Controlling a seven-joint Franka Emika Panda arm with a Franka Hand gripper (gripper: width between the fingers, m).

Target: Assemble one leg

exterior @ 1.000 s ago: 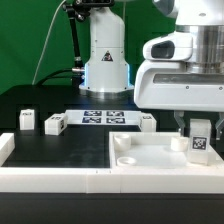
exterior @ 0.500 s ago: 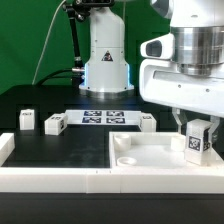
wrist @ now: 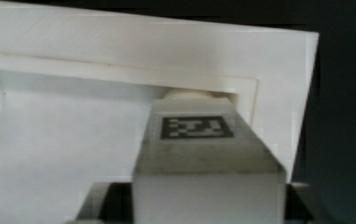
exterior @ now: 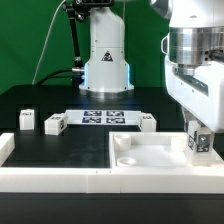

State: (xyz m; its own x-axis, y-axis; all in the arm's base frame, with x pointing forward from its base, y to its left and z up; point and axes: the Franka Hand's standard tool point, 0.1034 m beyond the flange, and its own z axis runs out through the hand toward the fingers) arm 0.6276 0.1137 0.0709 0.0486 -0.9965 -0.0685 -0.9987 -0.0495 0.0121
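At panel's corner, exterior view's right — pincer point(exterior: 199, 141) clamped on leg point(exterior: 199, 145) | leg upright over panel point(exterior: 150, 155) | desk point(exterior: 60, 150) dark

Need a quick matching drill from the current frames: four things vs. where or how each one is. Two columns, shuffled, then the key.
Things:
1. held leg
2. marker board
3. large white panel
4. two loose legs

Places or states:
A. lies flat on the black table, in front of the robot base
B. lie on the table at the exterior view's left
C. between the fingers of the gripper, over the panel's corner at the exterior view's right
D. lies flat in the foreground, a round socket showing near its corner

Pairs: 1-C, 2-A, 3-D, 4-B
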